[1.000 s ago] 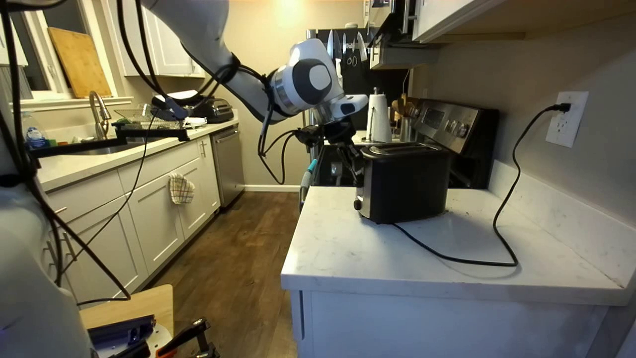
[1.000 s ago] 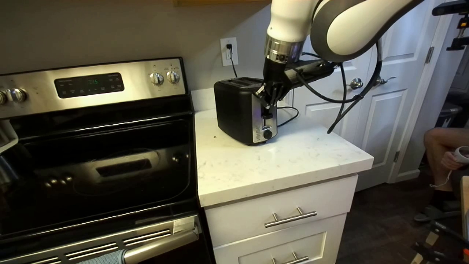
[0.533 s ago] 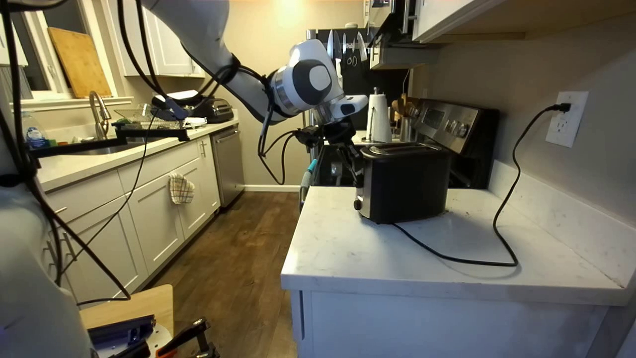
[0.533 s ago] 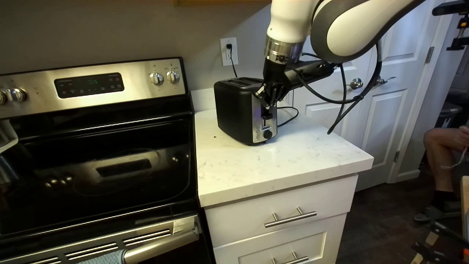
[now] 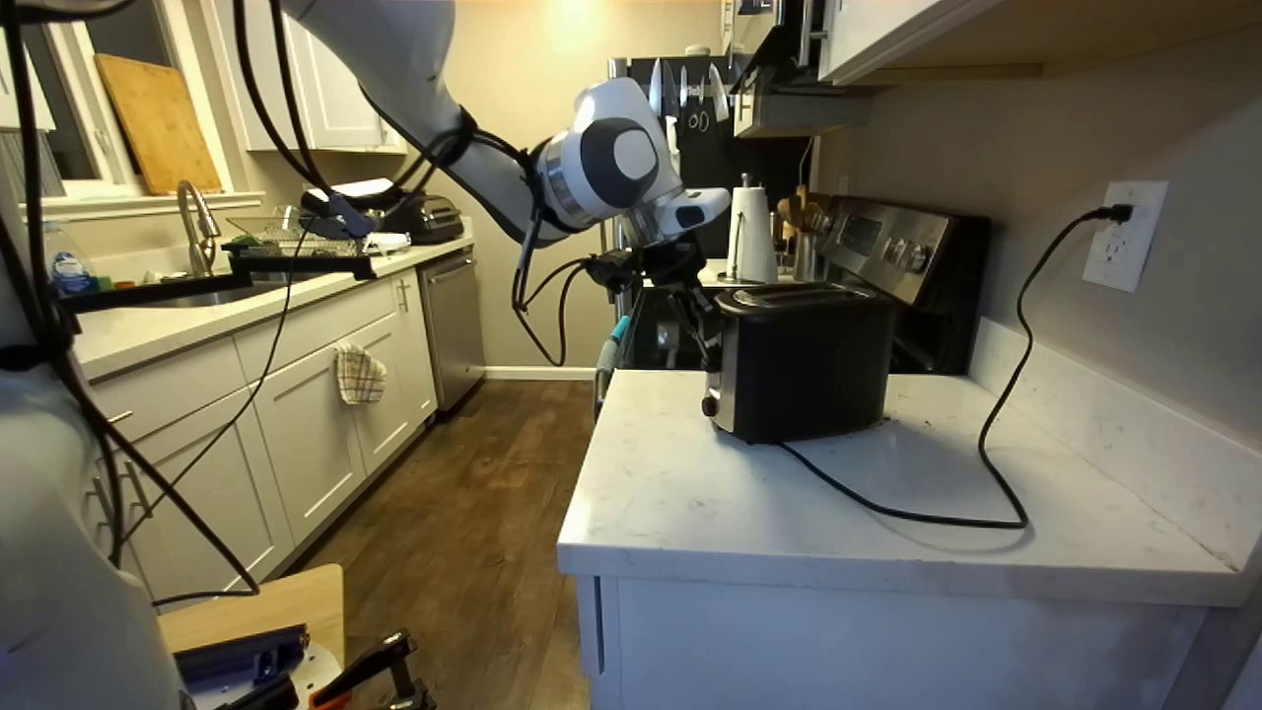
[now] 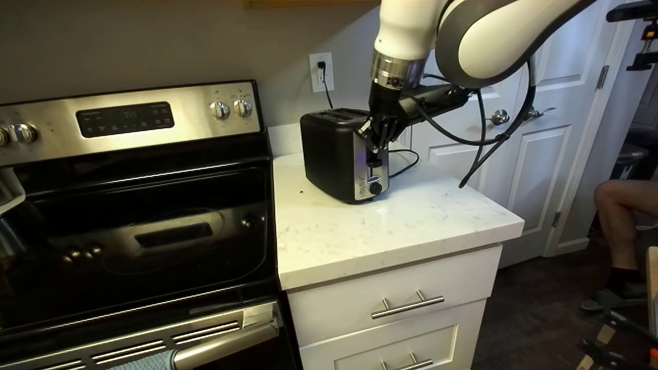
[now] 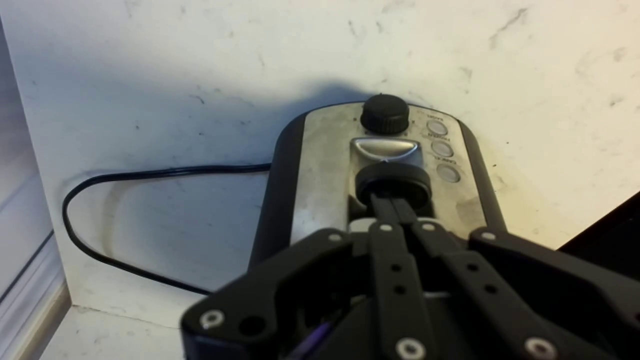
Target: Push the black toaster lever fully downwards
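The gripper point(image 7: 392, 204), closed, appears to rest atop the lever point(image 7: 392, 173) of the black toaster point(image 7: 322, 175), whose buttons point(image 7: 442, 149) are labelled BAGEL, FROZEN and CANCEL.

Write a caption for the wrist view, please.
The closed gripper at the lever of the black toaster, dial and three buttons beyond.

I can see a white countertop point(image 6: 406, 218) streaked with gray. The black toaster point(image 5: 804, 365) stands upright on it. Its thin black power cord point(image 5: 917, 515) comes out low down, lies on the countertop just beside the toaster, and makes a big bend. I also spot a few tiny dark specks point(image 6: 301, 191) near the toaster. They are too small to name.
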